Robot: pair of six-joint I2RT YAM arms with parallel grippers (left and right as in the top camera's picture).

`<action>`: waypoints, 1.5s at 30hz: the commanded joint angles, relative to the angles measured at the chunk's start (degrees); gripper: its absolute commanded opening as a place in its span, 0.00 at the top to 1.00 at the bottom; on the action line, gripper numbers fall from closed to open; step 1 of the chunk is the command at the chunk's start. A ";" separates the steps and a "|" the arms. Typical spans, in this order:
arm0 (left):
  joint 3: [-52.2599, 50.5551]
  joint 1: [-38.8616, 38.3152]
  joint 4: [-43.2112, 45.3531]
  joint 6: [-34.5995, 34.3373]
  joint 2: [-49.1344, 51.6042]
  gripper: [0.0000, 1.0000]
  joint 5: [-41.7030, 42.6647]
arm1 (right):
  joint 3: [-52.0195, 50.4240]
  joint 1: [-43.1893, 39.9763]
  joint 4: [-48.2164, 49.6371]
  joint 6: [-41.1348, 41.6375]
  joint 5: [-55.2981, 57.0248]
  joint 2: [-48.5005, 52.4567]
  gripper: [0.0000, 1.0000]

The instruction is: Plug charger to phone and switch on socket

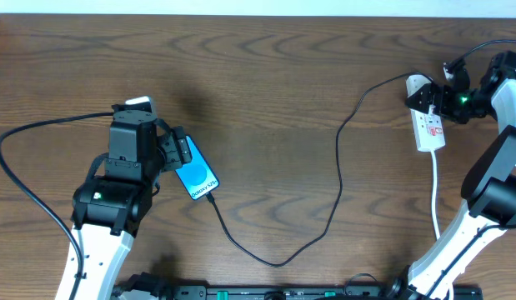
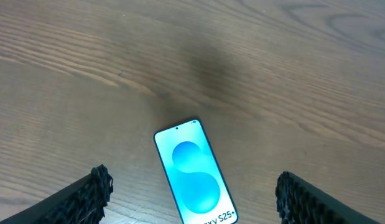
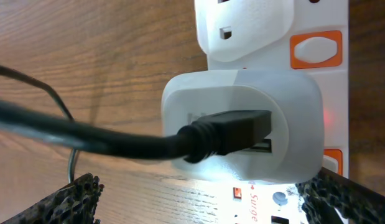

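Both hang released and empty: left gripper (image 2: 193,190) above the phone (image 1: 197,175), right gripper (image 3: 204,196) at the socket (image 1: 428,129).

Overhead looks straight down on whole table (image 1: 266,83); left wrist looks down, fairly near, at phone (image 2: 195,177); right wrist, probably angled down, very close on far-right socket (image 3: 332,87); overhead shares both.

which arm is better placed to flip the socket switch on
Right. The right gripper, open, is at the power strip, with an orange switch close in its wrist view. The left gripper sits across the table over the phone.
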 commanded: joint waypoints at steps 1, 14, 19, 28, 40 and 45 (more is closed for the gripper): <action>1.20 -0.13 -0.20 1.16 0.20 0.14 -0.74 | -1.90 2.32 -0.35 5.18 3.98 1.14 0.01; 1.20 -0.13 -0.20 1.16 0.20 0.14 -0.74 | -1.86 2.38 1.18 13.20 18.08 -3.78 0.01; 1.20 -0.13 -0.22 1.16 0.20 0.13 -0.74 | -1.86 2.38 0.85 13.18 20.41 -9.20 0.01; 1.20 -0.13 -0.22 1.16 0.20 0.14 -0.74 | -1.86 2.40 -0.96 13.18 20.48 -22.75 0.01; 1.20 -0.13 -0.22 1.16 0.20 0.14 -0.74 | -1.86 2.49 -9.35 13.64 20.50 -34.73 0.01; 1.20 -0.13 -0.22 1.16 0.20 0.14 -0.74 | -1.92 2.49 -11.52 14.51 20.52 -38.62 0.01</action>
